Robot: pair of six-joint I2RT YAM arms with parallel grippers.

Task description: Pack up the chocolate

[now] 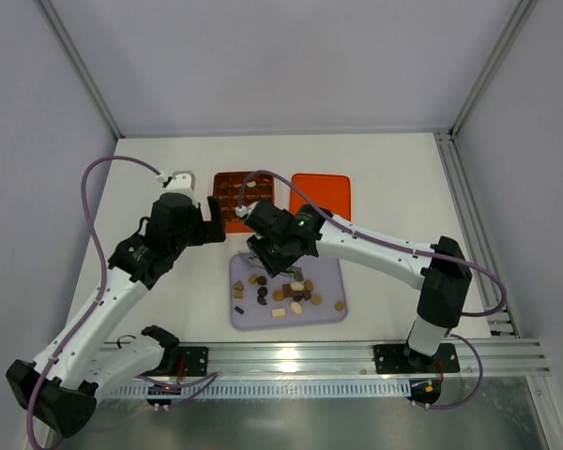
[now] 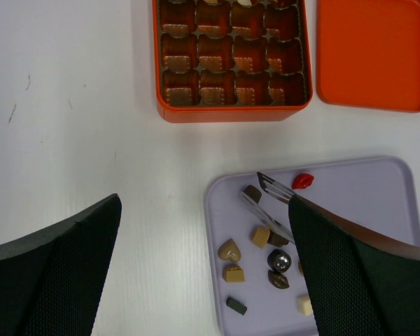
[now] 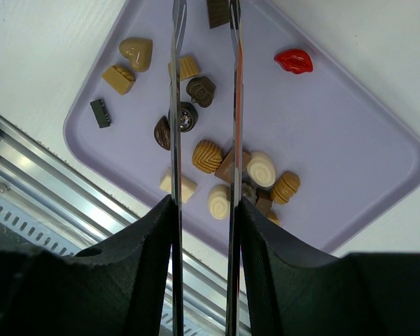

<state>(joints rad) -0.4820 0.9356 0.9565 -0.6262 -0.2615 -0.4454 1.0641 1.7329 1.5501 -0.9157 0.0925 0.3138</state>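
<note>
Between the long thin blades of the right gripper point(image 3: 204, 10), near their tips, sits a dark square piece point(image 3: 218, 12) of the chocolate point(image 3: 208, 155). The jaws stand apart, with the piece closer to one blade and not pinched. The other pieces lie loose on the lavender tray point(image 3: 350, 140), below and behind the tips. We judge the step to be a pick. We would centre the blades on the piece's flat sides, lower them almost to the tray, then close gently so it neither tilts nor skids. The left gripper point(image 2: 208, 276) hangs wide open, with the orange box point(image 2: 231, 113) ahead of its jaws and the lid point(image 2: 374, 52) beside the box. We can read no brand or writing; moulded marks on the pieces are too small.
</note>
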